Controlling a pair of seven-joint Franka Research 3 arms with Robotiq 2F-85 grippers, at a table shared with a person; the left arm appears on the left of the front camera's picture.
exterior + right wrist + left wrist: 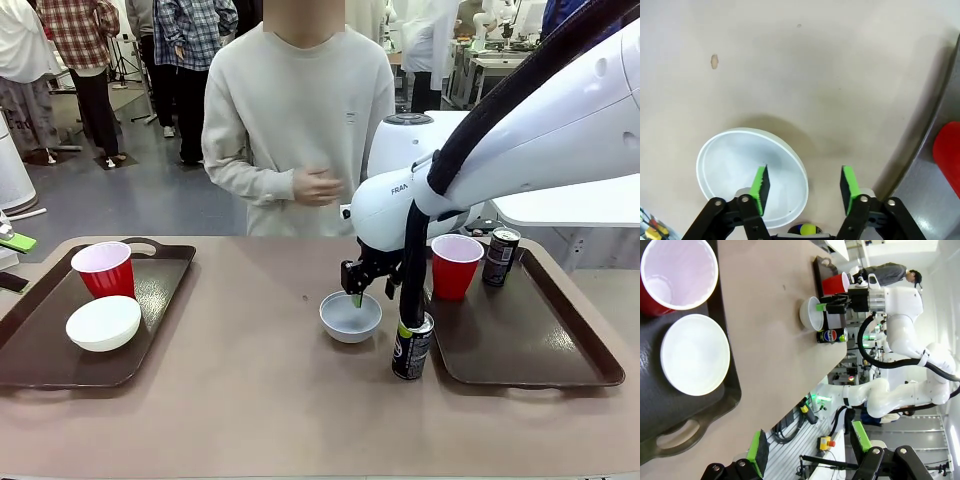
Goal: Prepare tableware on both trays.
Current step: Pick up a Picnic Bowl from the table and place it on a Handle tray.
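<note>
While a person [300, 120] in a pale sweater stands at the far side w/ one hand [318, 186] at the waist, the right gripper [357, 292] hangs low over the grey bowl [350, 318] mid-table. From its wrist cam the fingers [760, 184] are spread wide, one pad inside the bowl and the other outside, so they straddle the rim. Nothing is pinched, and I can't tell if a pad touches.

That bowl sits on the bare table [230, 380], just beside the R tray [520, 350] but off it. A can [412, 346] stands upright on the table too, near the bowl and right at the tray's near-left edge. On the R tray, a red cup [456, 265] and a 2nd can [500, 256] stand upright at the far end, close together.

The L tray [40, 350] holds the other red cup [104, 268] at its far end, w/ the white bowl [103, 322] just in front, nearly touching. The left gripper [807, 435] hovers near that tray's handle end, fingers wide apart, empty.

The table top is matte tan-brown, w/ a small dark speck [305, 297] near the middle. Behind it the room has a grey floor, several people standing at back left, and white benches and gear at back right.
</note>
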